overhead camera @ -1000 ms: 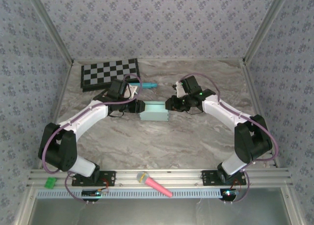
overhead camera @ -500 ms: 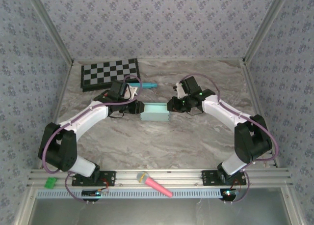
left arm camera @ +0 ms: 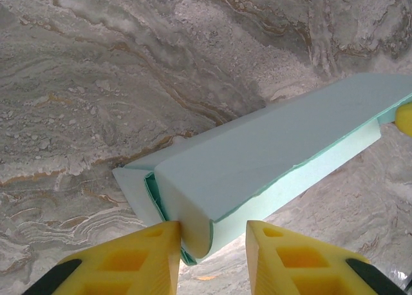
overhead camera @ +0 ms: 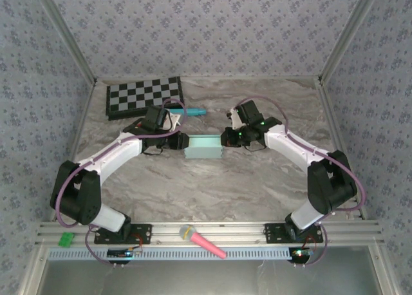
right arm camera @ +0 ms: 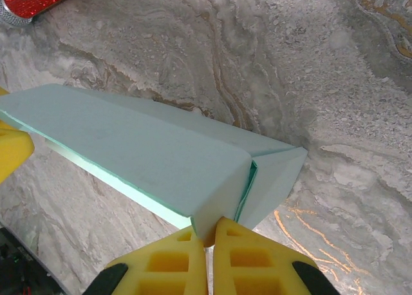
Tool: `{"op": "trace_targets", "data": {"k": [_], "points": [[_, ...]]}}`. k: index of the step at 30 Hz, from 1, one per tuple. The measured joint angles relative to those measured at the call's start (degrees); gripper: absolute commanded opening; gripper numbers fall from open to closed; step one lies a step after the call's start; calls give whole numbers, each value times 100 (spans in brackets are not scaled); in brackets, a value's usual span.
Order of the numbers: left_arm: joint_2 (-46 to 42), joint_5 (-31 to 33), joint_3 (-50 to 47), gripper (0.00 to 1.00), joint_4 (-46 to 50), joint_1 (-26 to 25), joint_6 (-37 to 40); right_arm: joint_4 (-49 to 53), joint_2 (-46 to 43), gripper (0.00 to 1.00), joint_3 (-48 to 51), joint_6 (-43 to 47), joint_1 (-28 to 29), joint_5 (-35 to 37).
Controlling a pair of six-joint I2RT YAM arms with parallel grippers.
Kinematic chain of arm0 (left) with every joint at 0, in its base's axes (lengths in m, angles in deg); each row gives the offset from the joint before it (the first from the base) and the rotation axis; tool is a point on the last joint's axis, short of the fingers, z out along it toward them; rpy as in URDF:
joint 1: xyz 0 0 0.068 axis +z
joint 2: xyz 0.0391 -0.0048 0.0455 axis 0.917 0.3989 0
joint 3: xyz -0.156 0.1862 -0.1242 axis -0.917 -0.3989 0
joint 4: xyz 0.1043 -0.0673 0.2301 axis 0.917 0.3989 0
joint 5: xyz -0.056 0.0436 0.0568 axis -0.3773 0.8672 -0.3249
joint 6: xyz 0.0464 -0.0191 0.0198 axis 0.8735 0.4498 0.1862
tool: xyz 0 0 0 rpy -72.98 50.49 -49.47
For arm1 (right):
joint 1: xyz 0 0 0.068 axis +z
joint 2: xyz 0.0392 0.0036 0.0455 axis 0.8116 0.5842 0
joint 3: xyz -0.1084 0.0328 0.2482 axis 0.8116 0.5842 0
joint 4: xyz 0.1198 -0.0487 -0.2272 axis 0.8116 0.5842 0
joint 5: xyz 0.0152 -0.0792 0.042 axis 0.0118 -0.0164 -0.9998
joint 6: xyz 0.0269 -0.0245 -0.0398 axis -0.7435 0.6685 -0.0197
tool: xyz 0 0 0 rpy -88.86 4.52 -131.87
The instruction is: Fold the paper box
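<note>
Top external view: the paper box (overhead camera: 203, 147) lies on the marbled table (overhead camera: 257, 185), near the checkerboard (overhead camera: 145, 95), on its arm-base side and past its right corner. The left gripper (overhead camera: 182, 141) meets the box end nearer the checkerboard, and the right gripper (overhead camera: 223, 138) meets the end farther from it. The box reads as a small, pale aqua, partly folded form with raised walls.

Left wrist view: the left gripper (left arm camera: 212, 243) stands parted astride the end of the paper box (left arm camera: 277, 153) nearer the checkerboard. One finger touches the rounded fold; bare table shows between the box and the other finger, so nothing is clamped. The card is thin, with darker teal cut edges and loose inner flaps. It is probably light and springy, easy to dent, and apt to slide when pushed from one end only.

Right wrist view: the right gripper (right arm camera: 206, 253) has its fingers pressed together at the lower corner of the paper box (right arm camera: 141, 153), on the end farther from the checkerboard. It appears to pinch a single wall, though the pads hide the contact. The end flap beside it splays outward. A hold on a crease or corner suits best, since the broad panel would likely bow.
</note>
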Motion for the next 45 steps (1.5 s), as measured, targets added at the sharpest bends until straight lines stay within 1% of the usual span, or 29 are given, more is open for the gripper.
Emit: {"op": "trace_targets", "data": {"k": [12, 17, 20, 24, 32, 45], "points": [[-50, 57, -146, 31, -35, -28, 4, 223, 39, 9, -103, 127, 142, 304], [-52, 74, -149, 31, -33, -35, 9, 236, 37, 17, -109, 140, 162, 348], [-52, 76, -149, 29, -24, -35, 20, 234, 33, 21, -107, 149, 173, 363], [-52, 76, -149, 29, -24, -37, 22, 223, -55, 23, -107, 151, 170, 389], [-55, 79, -149, 29, -22, -37, 24, 166, -129, 22, -109, 205, 155, 402], [-55, 138, -170, 20, -11, -35, 66, 122, -39, 10, -96, 254, 127, 411]]}}
